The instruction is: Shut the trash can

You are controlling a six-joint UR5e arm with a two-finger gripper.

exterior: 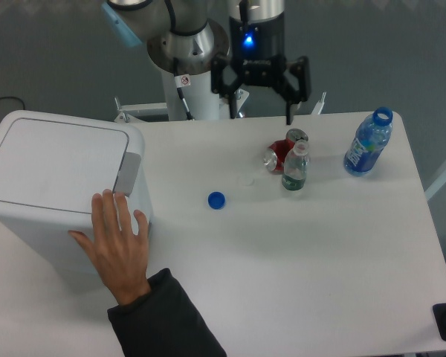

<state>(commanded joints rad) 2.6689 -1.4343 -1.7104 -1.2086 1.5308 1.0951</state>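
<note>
Apparently complete: the trash can (59, 190) stood at the left end of the desk (297, 253) with its flat white lid (52, 163) lying flush on the body and the grey latch tab (128, 172) at the lid's right edge, so no closing step appeared to remain. Its contents were hidden by the lid. The end effector (261, 93) hung at the far desk edge, well apart from the can, fingers spread wide and holding nothing. A person's hand (117, 242) rested against the can's front right corner. Other containers: an uncapped blue bottle (369, 143), contents not discernible; a small uncapped bottle (296, 168) just beside a crushed red can (282, 151); a loose blue cap (216, 199) lay apart.
</note>
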